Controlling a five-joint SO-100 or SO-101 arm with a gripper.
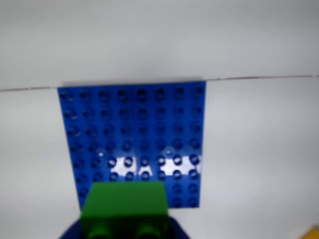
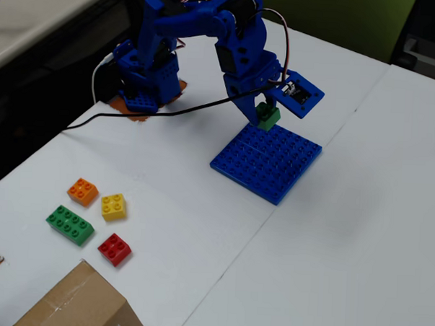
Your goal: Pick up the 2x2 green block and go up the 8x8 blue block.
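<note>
Wrist view shows the 2x2 green block [image 1: 124,205] clamped in the gripper [image 1: 124,226], with a flat side facing the camera, hanging above the near edge of the 8x8 blue block [image 1: 134,129]. Fixed view has the gripper [image 2: 265,112] holding the square brick [image 2: 267,116] clear over the flat baseplate [image 2: 271,165], near its far left edge

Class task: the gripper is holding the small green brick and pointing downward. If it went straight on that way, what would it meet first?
Most likely the blue baseplate: the gripper holds the 2x2 green block just above its near edge, so the block's underside would probably touch the studs first. Exact height is unclear.
</note>
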